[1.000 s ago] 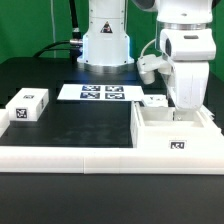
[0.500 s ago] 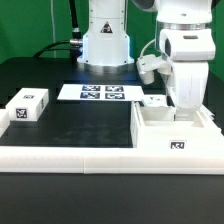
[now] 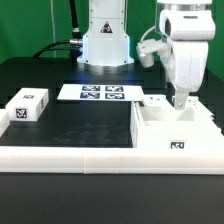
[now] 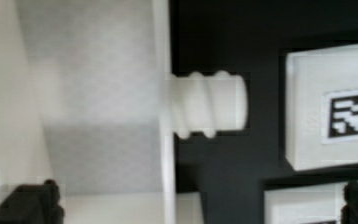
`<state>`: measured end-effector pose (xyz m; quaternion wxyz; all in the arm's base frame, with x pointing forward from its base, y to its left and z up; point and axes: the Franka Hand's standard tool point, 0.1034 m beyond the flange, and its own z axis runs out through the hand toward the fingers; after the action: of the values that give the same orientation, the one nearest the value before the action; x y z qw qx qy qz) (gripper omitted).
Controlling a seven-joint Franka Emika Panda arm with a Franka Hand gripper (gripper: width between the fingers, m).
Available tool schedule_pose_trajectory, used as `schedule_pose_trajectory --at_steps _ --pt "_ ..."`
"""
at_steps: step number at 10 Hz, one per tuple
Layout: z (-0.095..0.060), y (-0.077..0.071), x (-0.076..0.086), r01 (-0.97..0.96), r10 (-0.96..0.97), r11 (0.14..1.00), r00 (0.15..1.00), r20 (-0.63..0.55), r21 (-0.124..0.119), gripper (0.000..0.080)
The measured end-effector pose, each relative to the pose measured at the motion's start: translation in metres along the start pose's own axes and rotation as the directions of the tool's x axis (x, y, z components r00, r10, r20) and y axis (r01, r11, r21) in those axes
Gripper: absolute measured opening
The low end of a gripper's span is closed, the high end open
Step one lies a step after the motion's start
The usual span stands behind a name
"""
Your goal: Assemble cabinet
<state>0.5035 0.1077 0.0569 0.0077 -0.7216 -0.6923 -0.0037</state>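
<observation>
Cabinet box, the biggest white piece, sits on the exterior view's right of the black table, open side up, with a square marker on the wall that faces the camera. From here I see the gripper hanging just above the box's far part, clear of it. In the wrist view its dark fingertips stand at opposite edges of the picture, so I read the jaws as wide apart with nothing clamped between them. That same view shows a ribbed peg sticking out sideways from the box's white wall, pointing across a dark gap toward a tagged panel. In the exterior view that panel lies flat just beside the box, on its far side. A small tagged block stands well apart, at the exterior view's left. The marker board lies flat between the block and the panel, farther back, in front of the arm's base. A long low white rail runs along the near edge, touching the box's front
</observation>
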Motion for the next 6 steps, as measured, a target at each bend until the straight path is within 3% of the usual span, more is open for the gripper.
schedule_pose_trajectory --at_steps 3,6 --pt "-0.019 -0.023 0.009 -0.045 0.045 0.999 0.999 0.006 -0.007 0.0797" --pt "-0.016 -0.021 0.006 -0.052 0.052 0.999 0.999 0.007 -0.003 0.0797"
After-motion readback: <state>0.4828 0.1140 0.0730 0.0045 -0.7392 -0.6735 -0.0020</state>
